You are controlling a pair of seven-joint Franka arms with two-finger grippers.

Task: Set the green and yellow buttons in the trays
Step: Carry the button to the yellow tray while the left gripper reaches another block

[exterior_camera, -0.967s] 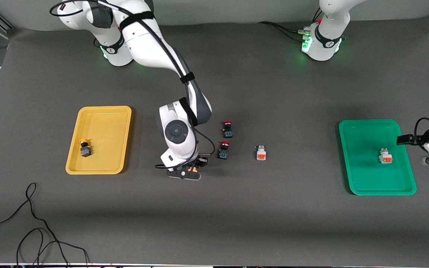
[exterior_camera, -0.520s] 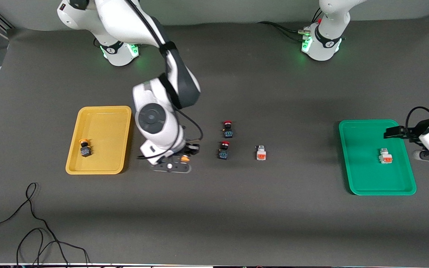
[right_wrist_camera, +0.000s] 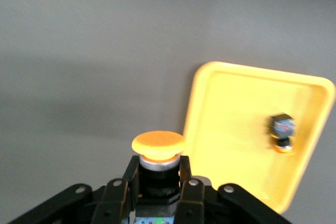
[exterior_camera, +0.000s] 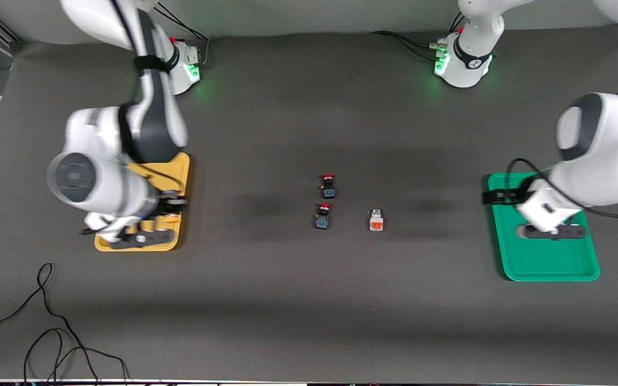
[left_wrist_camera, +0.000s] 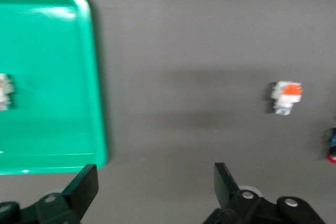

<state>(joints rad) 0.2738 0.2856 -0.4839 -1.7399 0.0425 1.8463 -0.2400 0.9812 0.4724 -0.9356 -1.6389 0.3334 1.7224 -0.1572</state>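
Two trays sit at the ends of the front view: the yellow tray at centre-left, largely covered by the right arm, and the green tray at centre-right, partly covered by the left arm. The right gripper hangs over the yellow tray's right edge; the left gripper hangs over the left edge of the green tray. In mid-frame stand two red-capped switches, one above the other, and just beside the lower one a white button, all well apart from both trays. A black cable loops at the lower left.

In the left wrist view, the left gripper's fingers stand wide apart at the bottom edge, holding nothing. The green tray fills the upper left, with a second white button cut off at the frame's left edge inside it. The loose white button lies at centre-right on the table.

In the right wrist view, the right gripper is clamped on an orange-capped button at bottom centre. The yellow tray lies at centre-right, holding another orange-capped button lying on its side
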